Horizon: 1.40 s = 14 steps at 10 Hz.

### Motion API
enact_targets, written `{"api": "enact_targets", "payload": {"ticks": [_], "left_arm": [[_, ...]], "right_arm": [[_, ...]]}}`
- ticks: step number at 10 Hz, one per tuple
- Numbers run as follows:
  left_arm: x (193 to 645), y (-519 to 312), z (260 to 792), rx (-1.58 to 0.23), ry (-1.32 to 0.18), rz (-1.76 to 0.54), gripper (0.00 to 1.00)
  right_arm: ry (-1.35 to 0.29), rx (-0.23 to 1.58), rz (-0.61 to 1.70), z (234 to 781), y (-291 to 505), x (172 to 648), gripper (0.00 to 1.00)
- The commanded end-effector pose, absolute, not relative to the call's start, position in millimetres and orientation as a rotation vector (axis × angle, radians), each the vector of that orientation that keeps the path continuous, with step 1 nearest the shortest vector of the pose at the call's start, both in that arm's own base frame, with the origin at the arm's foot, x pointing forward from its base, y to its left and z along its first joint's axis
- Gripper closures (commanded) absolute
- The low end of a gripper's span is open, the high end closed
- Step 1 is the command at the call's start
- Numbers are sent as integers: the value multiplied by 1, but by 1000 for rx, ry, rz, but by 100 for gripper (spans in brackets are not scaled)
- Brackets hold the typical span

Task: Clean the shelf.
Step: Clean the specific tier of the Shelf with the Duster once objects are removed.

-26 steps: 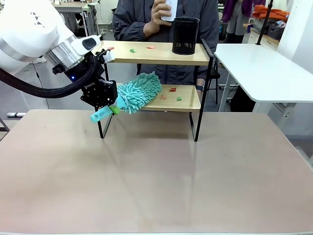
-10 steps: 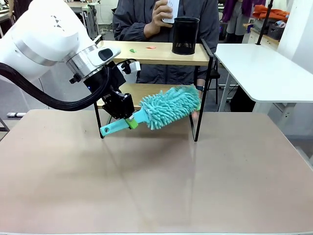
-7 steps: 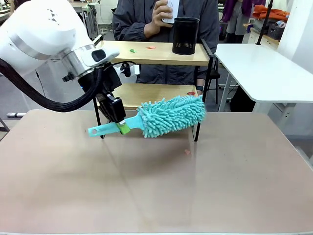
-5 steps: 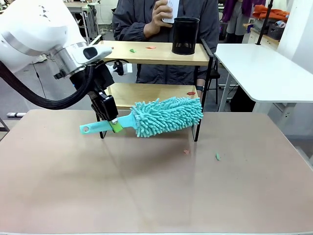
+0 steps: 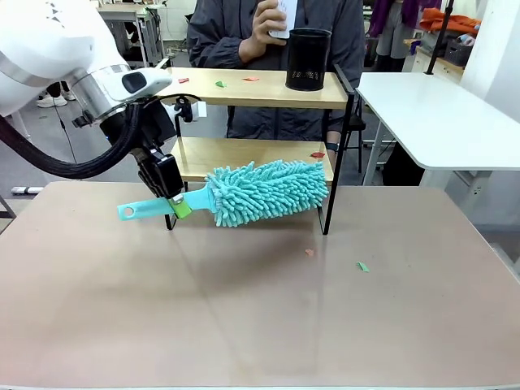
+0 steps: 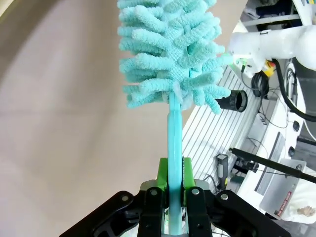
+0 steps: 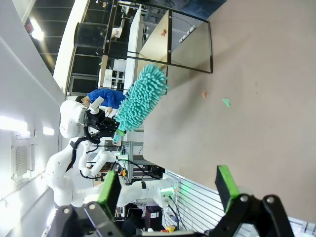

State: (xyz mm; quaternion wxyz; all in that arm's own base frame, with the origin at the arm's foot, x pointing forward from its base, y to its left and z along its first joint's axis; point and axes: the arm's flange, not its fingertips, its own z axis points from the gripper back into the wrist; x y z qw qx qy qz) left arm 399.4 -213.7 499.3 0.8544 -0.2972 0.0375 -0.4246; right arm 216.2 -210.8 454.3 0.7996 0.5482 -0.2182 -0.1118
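Teal microfibre duster [image 5: 264, 191], its handle clamped in the left fingers [image 5: 180, 209], hangs before the lower board of the shelf [image 5: 260, 91], which stands at the far side of the tabletop [image 5: 244, 325]. Since earlier, two paper scraps [image 5: 309, 253] have dropped from that board to the tabletop.

Left wrist view: the green pads [image 6: 163, 173] pinch the thin handle tightly.

Right wrist view: the right fingers [image 7: 224, 181] stand wide and empty.

Sweeping the top board carelessly could topple the black cup [image 5: 308, 58].

The tabletop [image 5: 244, 325] carries the shelf [image 5: 260, 97], a red scrap [image 5: 309, 253] and a green scrap [image 5: 362, 266]; a black cup [image 5: 308, 58] stands on the shelf's top board.
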Motion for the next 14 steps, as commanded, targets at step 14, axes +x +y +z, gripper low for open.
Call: {"api": "enact_targets", "payload": {"ticks": [14], "left_arm": [[306,63,517,-907,164,-941,100]], "right_arm": [[-490,1183,-218,455,-211,217,0]]}}
